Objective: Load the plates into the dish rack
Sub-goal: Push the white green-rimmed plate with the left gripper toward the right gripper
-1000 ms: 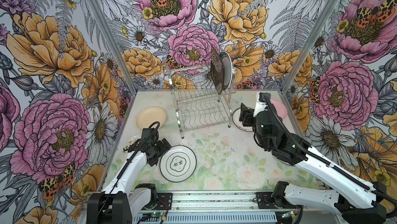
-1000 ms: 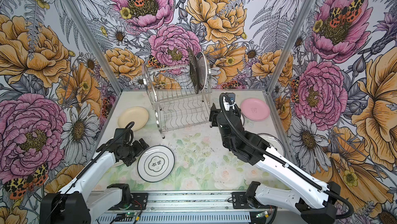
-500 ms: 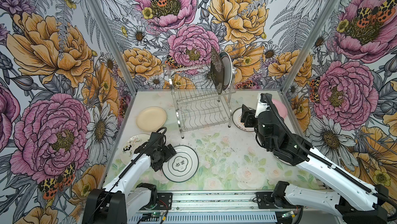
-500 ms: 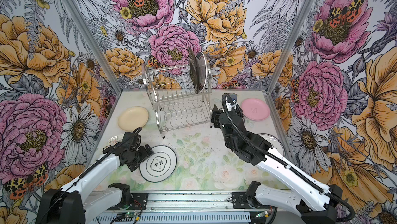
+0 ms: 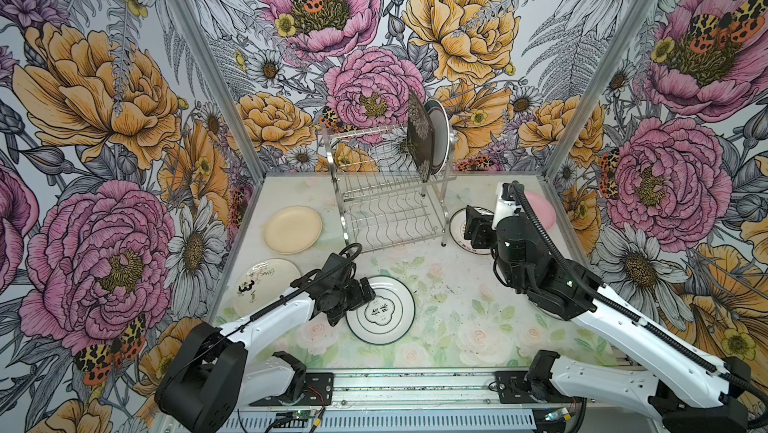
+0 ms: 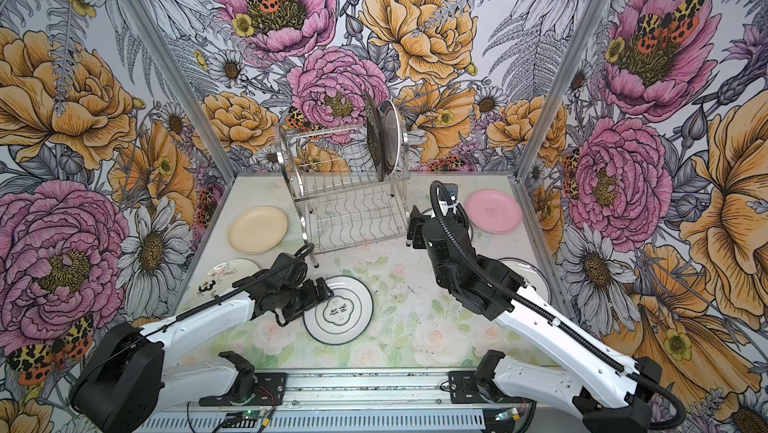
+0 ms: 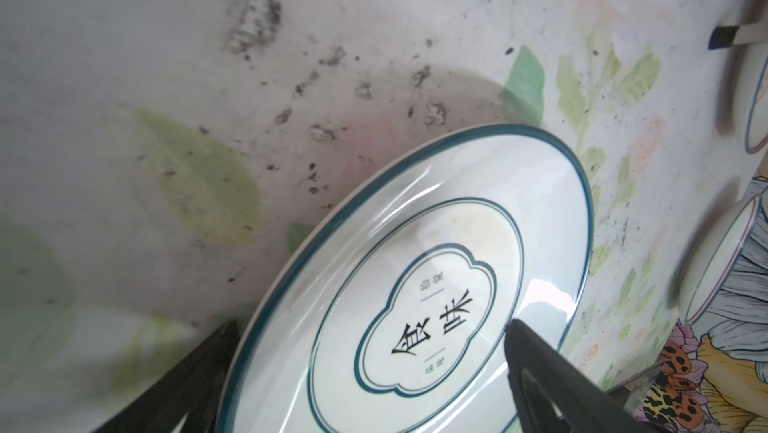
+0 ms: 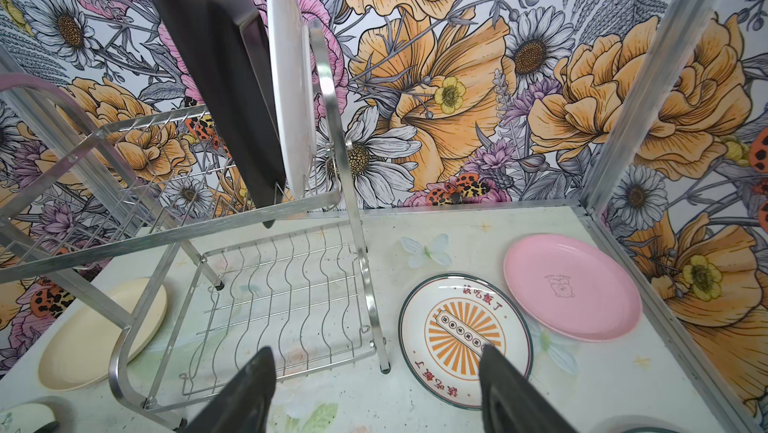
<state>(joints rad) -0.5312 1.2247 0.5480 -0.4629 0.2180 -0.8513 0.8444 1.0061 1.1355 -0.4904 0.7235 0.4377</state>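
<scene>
1. Floral-printed walls enclose the cell on three sides. We note a pale flower-print tabletop [image 5: 457, 318], with dark specks on it in the left wrist view.
2. We find the dish rack [image 5: 390, 219] standing upright at the back centre of the tabletop, seen in both top views [image 6: 353, 210] and in the right wrist view [image 8: 282, 298].
3. Its upper tier holds two plates on edge at the right end. These are a black square plate [image 5: 419, 135] and, just beside it toward the right frame, a white round plate [image 5: 441, 135].
4. We count these plates lying flat on the tabletop:
   - a cream plate [image 5: 293, 229], left of the rack;
   - a white plate with a small dark drawing, near the left wall and in front of the cream one;
   - a teal-rim plate [image 5: 384, 312], front centre;
   - a sunburst plate [image 8: 461, 335], just beside the rack's right foot;
   - a pink plate [image 6: 492, 210], to the right of the sunburst plate and near the right wall;
   - in a top view, a dark-rimmed plate [image 6: 532, 277], partly hidden under the right arm.
5. We find the left gripper [image 5: 353, 304] at the left edge of the teal-rim plate with its jaws spread wide. In the left wrist view one finger [image 7: 582, 389] lies over the plate's face and the other sits outside the rim. It clamps nothing, and we cannot tell whether it touches the plate.
6. The right gripper [image 8: 376, 352] hangs between the rack's right foot and the sunburst plate. Its fingers are apart, with nothing between them.
</scene>
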